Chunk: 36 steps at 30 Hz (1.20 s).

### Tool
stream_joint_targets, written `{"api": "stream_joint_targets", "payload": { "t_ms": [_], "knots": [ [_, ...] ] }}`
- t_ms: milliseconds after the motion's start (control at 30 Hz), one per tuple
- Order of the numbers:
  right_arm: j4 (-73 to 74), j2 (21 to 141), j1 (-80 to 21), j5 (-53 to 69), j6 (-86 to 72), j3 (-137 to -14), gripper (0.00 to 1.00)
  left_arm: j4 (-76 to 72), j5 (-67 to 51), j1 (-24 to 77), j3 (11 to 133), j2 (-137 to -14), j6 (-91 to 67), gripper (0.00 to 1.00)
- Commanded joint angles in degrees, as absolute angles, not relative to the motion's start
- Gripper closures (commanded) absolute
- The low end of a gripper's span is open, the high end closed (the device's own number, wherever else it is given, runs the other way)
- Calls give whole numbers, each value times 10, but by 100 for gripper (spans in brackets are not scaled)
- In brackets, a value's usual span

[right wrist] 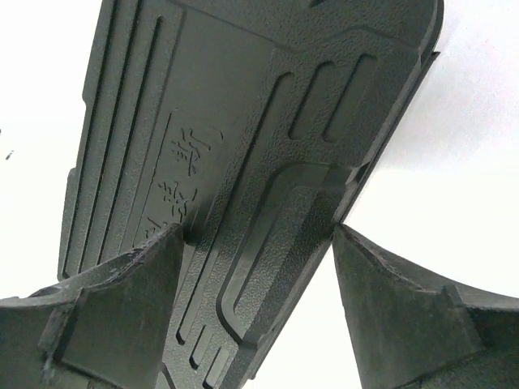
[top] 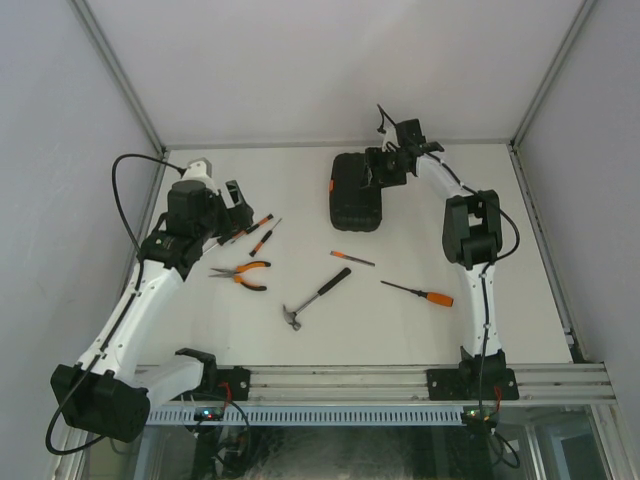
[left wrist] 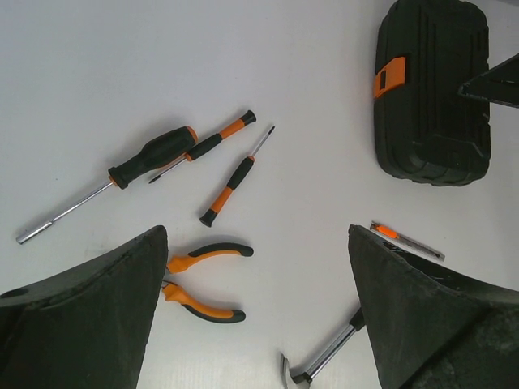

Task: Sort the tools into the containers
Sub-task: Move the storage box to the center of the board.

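Observation:
The black case (top: 355, 190) lies shut at the back of the table, its orange latch (top: 331, 184) on the left side. My right gripper (top: 385, 168) is at the case's far right corner. In the right wrist view its jaws (right wrist: 259, 231) stand wide apart astride the ribbed case (right wrist: 243, 105), the right finger (right wrist: 381, 300) at the case's edge. My left gripper (left wrist: 258, 235) hangs open and empty above the table. Below it lie orange-handled pliers (left wrist: 203, 279), a hammer (left wrist: 324, 361), a black-handled driver (left wrist: 150, 158) and two thin screwdrivers (left wrist: 231, 186).
A small orange utility knife and a longer orange-handled screwdriver (top: 420, 294) lie right of the hammer (top: 315, 298). The pliers (top: 243, 273) sit near the left arm. Grey walls close the table on three sides; a metal rail runs along its near edge.

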<state>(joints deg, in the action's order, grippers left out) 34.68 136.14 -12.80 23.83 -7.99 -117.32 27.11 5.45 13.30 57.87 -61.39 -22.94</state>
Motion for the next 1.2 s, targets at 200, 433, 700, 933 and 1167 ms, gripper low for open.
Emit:
{"api": "stream_joint_targets", "payload": {
  "t_ms": [200,433,700,933,1167],
  "knots": [
    [429,1296,-152,153,-2,-1072,33,243,30,128,568,-604,-218,6],
    [396,1237,-132,120,-27,-979,33,243,27,128,568,-607,-218,6],
    [379,1204,-87,99,-54,-937,33,243,26,127,567,-611,-219,7],
    [363,1170,-73,86,-63,-936,29,243,28,127,568,-613,-218,7],
    [267,1101,-69,109,-105,-890,18,236,17,124,568,-614,-223,9]
  ]
}}
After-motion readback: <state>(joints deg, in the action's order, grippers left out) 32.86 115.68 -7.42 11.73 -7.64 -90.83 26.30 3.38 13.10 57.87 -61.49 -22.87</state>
